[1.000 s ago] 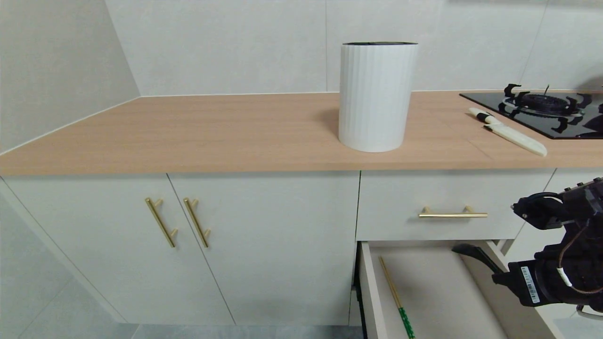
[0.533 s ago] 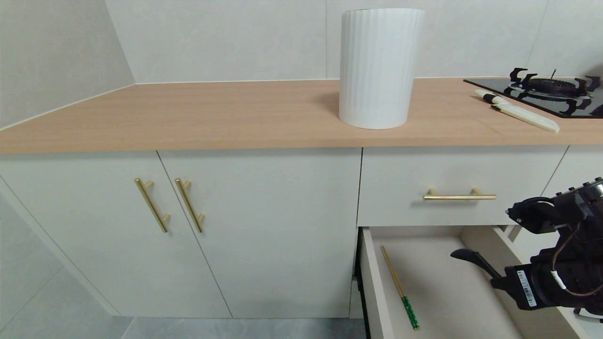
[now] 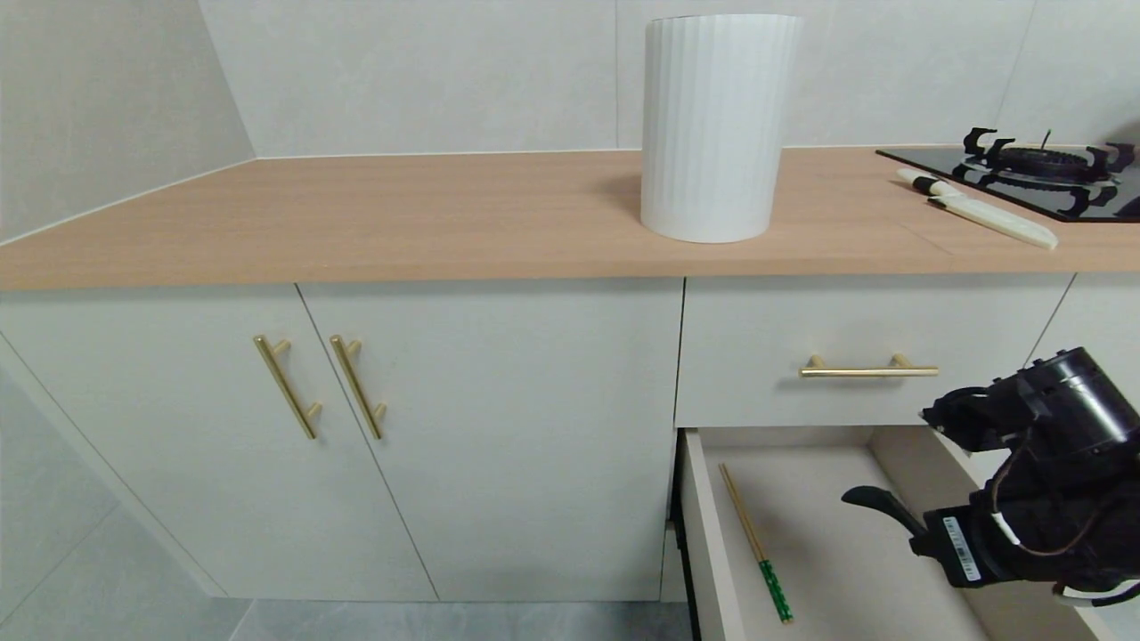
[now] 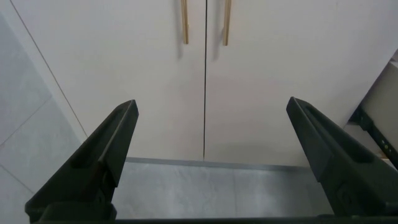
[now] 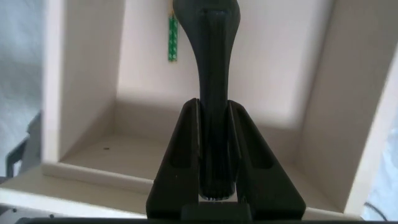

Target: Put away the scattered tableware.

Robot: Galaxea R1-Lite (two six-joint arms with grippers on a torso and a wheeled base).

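My right gripper is shut on a black utensil, held over the open lower drawer near its right side. In the right wrist view the fingers clamp the utensil's black stem, which points into the drawer. A pair of chopsticks with green ends lies on the drawer floor by the left wall, the green tip in sight. A cream-coloured knife lies on the wooden counter. My left gripper is open, low in front of the cabinet doors.
A tall white ribbed canister stands on the counter above the drawers. A black gas hob sits at the far right beside the knife. A shut drawer with a gold handle is above the open one.
The head camera dropped during the first half second, so the whole picture shifted. Since then my right gripper has moved a little left and lower over the drawer with the black utensil.
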